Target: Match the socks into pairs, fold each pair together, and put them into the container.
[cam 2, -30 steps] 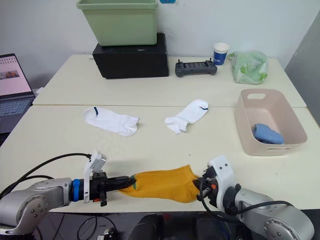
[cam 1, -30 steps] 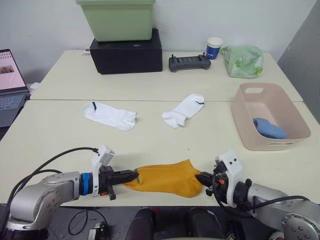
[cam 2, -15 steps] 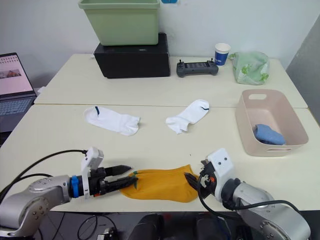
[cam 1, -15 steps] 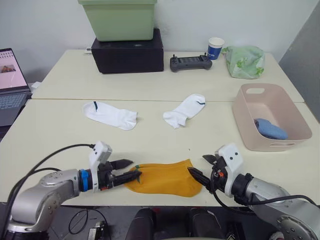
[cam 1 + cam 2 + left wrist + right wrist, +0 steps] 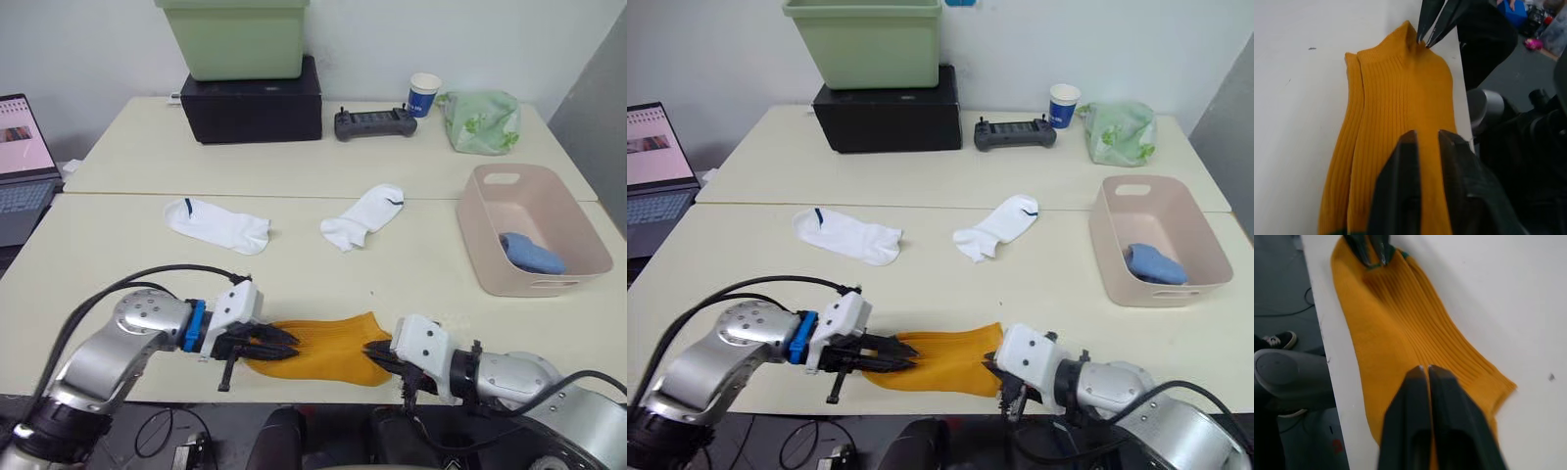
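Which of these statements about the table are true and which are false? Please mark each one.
1. The orange socks lie stacked at the table's near edge. True.
2. The pink basket is empty. False: a light blue bundle lies inside.
3. Two white socks lie apart on the table. True.
4. The right tool is wide open. False: its fingers are closed on the orange fabric.
5. The paper cup stands inside the green tub. False: it stands on the table beside the controller.
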Controlling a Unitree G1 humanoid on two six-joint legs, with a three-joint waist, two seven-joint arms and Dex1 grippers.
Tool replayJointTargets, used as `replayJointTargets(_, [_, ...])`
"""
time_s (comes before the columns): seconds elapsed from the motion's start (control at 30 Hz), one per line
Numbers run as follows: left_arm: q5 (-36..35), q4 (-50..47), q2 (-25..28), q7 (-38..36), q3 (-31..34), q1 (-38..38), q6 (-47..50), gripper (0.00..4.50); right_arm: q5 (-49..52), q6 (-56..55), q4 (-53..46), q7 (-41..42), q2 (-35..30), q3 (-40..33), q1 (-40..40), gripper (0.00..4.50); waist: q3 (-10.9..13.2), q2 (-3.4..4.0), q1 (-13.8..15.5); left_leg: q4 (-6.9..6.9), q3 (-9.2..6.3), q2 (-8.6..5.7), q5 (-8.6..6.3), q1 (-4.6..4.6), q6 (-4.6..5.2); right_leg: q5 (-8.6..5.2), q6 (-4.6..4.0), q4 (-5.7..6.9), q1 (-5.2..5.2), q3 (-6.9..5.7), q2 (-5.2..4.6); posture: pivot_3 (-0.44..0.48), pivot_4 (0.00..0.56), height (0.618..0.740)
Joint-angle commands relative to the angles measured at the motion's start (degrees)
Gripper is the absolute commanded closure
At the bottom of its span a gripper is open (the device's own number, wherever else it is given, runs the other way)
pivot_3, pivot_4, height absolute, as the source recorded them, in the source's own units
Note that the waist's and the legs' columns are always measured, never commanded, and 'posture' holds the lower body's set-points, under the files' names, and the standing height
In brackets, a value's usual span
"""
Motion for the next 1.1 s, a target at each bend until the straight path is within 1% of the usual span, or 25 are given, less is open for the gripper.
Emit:
replayJointTargets(0.03, [6.6, 4.9, -2.2, 1.0, -3.9, -1.3, -7.0, 4.49, -5.8, -3.3, 4.6, 1.8, 1.3, 4.6, -2.3, 4.5, 0.0, -0.01, 0.0, 0.01, 0.0, -0.01, 0.0, 0.01, 0.0, 0.0, 0.0, -0.01, 0.02, 0.0, 0.0, 0.0, 0.15, 0.72])
replayJointTargets(0.13, [12.9, 12.0, -4.5, 3.4, -6.3, -2.2, -13.6, 4.49, -10.4, -4.0, 9.1, 0.6, 3.5, 6.0, -4.1, 4.5, 0.0, -0.02, 0.1, 0.02, -0.01, -0.01, 0.0, -0.04, 0.0, 0.0, 0.0, -0.01, -0.02, 0.0, 0.0, 0.0, 0.15, 0.72])
replayJointTargets(0.3, [18.6, 19.4, -7.4, 8.9, -6.9, -4.1, -18.1, 4.49, -14.0, -2.7, 11.6, -0.9, 5.9, 3.8, -4.1, 4.5, -0.1, 0.02, 0.2, 0.05, -0.06, -0.02, 0.0, 0.0, 0.01, 0.01, 0.01, 0.03, 0.04, -0.05, -0.02, 0.0, 0.15, 0.72])
replayJointTargets(0.4, [19.8, 21.8, -8.7, 11.2, -6.3, -5.3, -19.4, 4.49, -15.4, -2.4, 11.9, -1.4, 6.6, 2.6, -3.3, 4.5, -0.2, 0.04, 0.2, 0.07, -0.07, -0.06, 0.0, 0.11, 0.0, 0.02, 0.03, 0.03, 0.17, -0.07, -0.05, 0.0, 0.15, 0.72])
replayJointTargets(0.47, [17.7, 21.9, -8.8, 10.2, -5.4, -6.0, -19.0, 4.49, -14.7, -2.8, 10.5, -0.8, 6.3, 0.2, -1.5, 4.5, -0.2, 0.07, 0.2, 0.07, -0.08, -0.06, 0.0, 0.14, 0.01, 0.02, 0.03, 0.03, 0.19, -0.07, -0.05, 0.0, 0.15, 0.72])
replayJointTargets(0.53, [12.6, 19.4, -7.9, 6.0, -3.9, -5.9, -18.1, 4.49, -12.7, -5.2, 7.7, 0.9, 6.3, -2.9, 0.6, 4.5, -0.2, 0.06, 0.2, 0.06, -0.09, -0.06, 0.0, 0.12, 0.01, 0.01, 0.03, 0.03, 0.18, -0.09, -0.05, 0.0, 0.15, 0.72])
replayJointTargets(0.6, [5.6, 13.9, -5.9, 1.7, -2.2, -5.0, -12.3, 4.49, -9.3, -5.9, 5.0, 2.3, 8.1, -5.7, 1.7, 4.5, -0.2, 0.03, -0.1, 0.05, -0.1, -0.04, 0.0, 0.1, 0.01, 0.01, 0.03, 0.04, 0.17, -0.11, -0.04, 0.0, 0.15, 0.72])
replayJointTargets(0.63, [3.6, 12.0, -5.2, 0.6, -1.7, -4.8, -10.1, 4.49, -8.4, -5.8, 4.4, 2.6, 8.9, -6.5, 2.0, 4.5, -0.2, 0.02, -0.3, 0.05, -0.11, -0.01, 0.0, 0.02, 0.01, 0.01, 0.02, 0.07, 0.05, -0.11, -0.01, 0.0, 0.15, 0.72])
replayJointTargets(0.7, [0.9, 7.7, -2.1, -2.3, -1.9, -4.1, -5.4, 4.49, -7.2, -4.4, 4.1, 3.4, 10.4, -5.8, 1.3, 4.5, -0.2, 0.02, -0.6, 0.03, -0.12, 0.05, 0.0, 0.01, 0.01, 0.01, 0.01, 0.1, 0.01, -0.09, 0.05, 0.0, 0.15, 0.72])
replayJointTargets(0.77, [2.3, 6.4, -0.6, -2.9, -3.3, -3.4, -4.6, 4.49, -7.8, -4.0, 5.6, 4.6, 11.4, -2.2, 0.2, 4.5, -0.2, 0.03, -0.6, 0.02, -0.17, 0.08, 0.0, 0.01, 0.01, 0.01, 0.01, 0.11, 0.04, -0.13, 0.11, 0.0, 0.15, 0.72])
replayJointTargets(0.9, [10.2, 10.9, -1.0, 0.3, -6.4, -2.7, -7.7, 4.49, -10.2, -3.7, 9.4, 6.6, 11.5, 3.7, -0.7, 4.5, -0.2, 0.04, -0.5, 0.04, -0.15, 0.04, 0.0, 0.03, 0.01, 0.01, 0.01, 0.09, 0.04, -0.1, 0.09, 0.0, 0.15, 0.72])
replayJointTargets(1.0, [11.3, 12.4, -1.8, 2.3, -6.3, -2.2, -6.3, 4.49, -11.0, -3.7, 10.4, 6.9, 9.5, 3.3, 1.4, 4.5, -0.2, 0.05, 0.0, 0.04, -0.14, 0.02, 0.0, 0.03, 0.01, 0.01, 0.01, 0.06, 0.05, -0.1, 0.06, 0.0, 0.15, 0.72])
replayJointTargets(1.1, [12.0, 13.3, -1.7, 2.4, -6.4, -1.3, -8.2, 4.49, -11.1, -4.8, 10.0, 6.7, 7.1, -0.3, 5.5, 4.5, -0.3, 0.07, 0.1, 0.04, -0.15, 0.0, 0.0, 0.05, 0.01, 0.01, 0.01, 0.03, 0.11, -0.11, 0.02, 0.0, 0.15, 0.72])
